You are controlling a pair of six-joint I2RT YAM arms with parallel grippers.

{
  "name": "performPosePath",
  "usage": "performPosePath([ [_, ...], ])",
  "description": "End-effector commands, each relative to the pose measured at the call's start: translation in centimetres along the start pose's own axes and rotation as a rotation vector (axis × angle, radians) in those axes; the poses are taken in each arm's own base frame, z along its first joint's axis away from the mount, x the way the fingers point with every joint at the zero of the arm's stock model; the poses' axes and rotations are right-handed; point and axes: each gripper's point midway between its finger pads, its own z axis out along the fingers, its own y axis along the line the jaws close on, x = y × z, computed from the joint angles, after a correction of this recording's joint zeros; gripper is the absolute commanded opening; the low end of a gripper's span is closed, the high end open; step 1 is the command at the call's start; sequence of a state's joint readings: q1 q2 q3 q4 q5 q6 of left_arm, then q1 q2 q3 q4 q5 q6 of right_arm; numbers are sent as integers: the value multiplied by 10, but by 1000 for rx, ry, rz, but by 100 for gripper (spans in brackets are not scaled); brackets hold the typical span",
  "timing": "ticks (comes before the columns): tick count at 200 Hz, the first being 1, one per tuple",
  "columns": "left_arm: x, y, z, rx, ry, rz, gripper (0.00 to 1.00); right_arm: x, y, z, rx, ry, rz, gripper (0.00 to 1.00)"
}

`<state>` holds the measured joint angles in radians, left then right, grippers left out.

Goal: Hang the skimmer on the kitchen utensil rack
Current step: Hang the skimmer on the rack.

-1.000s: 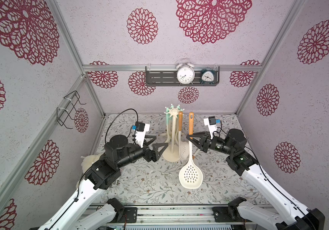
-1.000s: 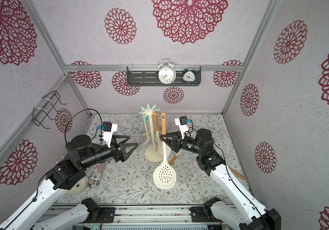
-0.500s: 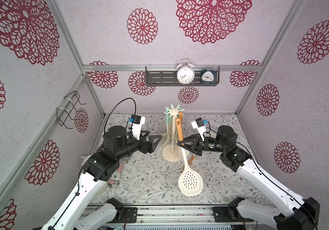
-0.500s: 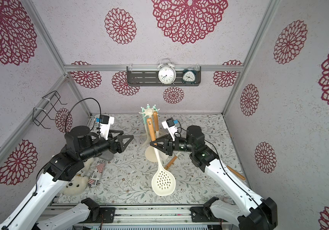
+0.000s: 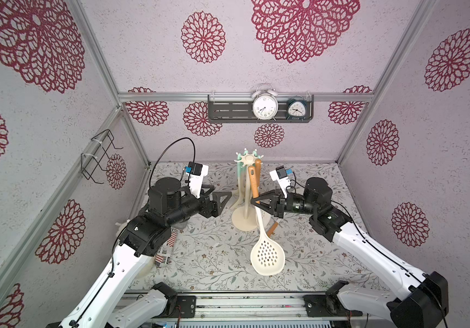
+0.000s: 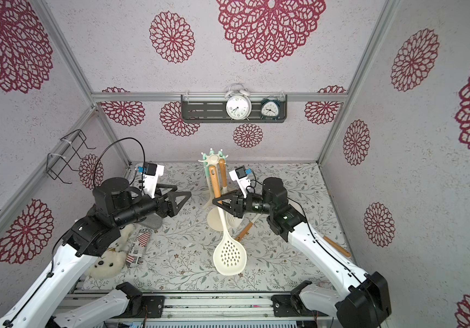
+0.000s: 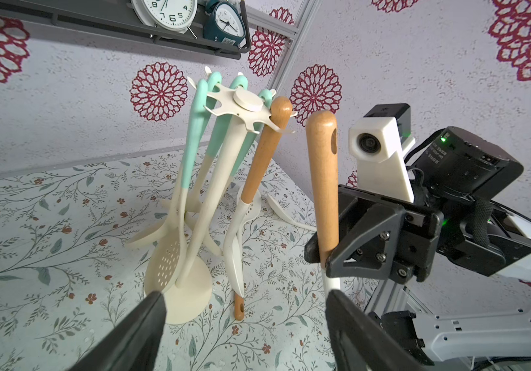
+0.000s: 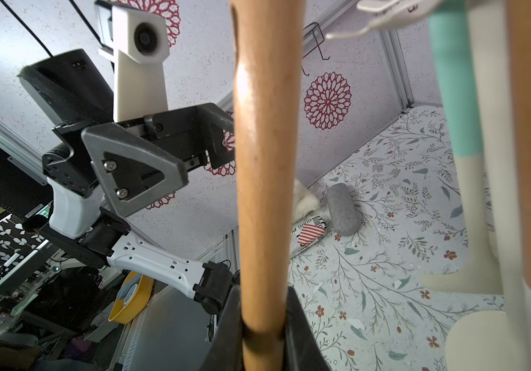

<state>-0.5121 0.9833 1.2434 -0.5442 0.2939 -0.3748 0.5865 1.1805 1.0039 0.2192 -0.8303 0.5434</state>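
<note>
The skimmer (image 5: 268, 257) has a cream perforated head and a wooden handle (image 7: 322, 180). It hangs upright in the air with my right gripper (image 5: 256, 200) shut on the handle, as the right wrist view shows (image 8: 264, 321). The handle's top, with its hanging hole, stands close beside the star crown (image 7: 248, 102) of the cream kitchen utensil rack (image 5: 243, 221) and is apart from the hooks. On the other side of the rack my left gripper (image 5: 225, 196) is open and holds nothing (image 7: 245, 305). Both top views show the skimmer (image 6: 229, 257) and the rack (image 6: 213, 157).
Several mint-handled utensils (image 7: 193, 138) and a wooden-handled one (image 7: 267, 151) hang on the rack. Another wooden-handled utensil (image 5: 272, 228) lies by its base. A plush toy (image 6: 108, 262), printed pouch (image 6: 138, 245) and grey case (image 8: 343, 208) lie at the left. Two clocks (image 5: 265, 106) stand on the wall shelf.
My right gripper has carried the skimmer left, close to the rack's crown. The left arm has moved a little toward the back wall, its jaws slightly narrower.
</note>
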Motion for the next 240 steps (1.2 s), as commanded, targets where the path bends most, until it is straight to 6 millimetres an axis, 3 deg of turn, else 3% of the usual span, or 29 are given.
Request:
performPosePath([
  [1,-2,-1,0,15,-11,0,81,-20,8,-3,-21,-73,-25,0],
  [161,5,1,9,30,-2,-34,82,11,-45,6,12,-66,162,0],
  [193,4,3,12,25,-8,-43,87,23,-60,10,24,-59,193,0],
  [216,-3,10,14,-14,-39,-51,100,29,-71,13,42,-52,202,0],
  [240,-15,15,21,-44,-74,-48,97,28,-79,15,65,-67,205,4],
])
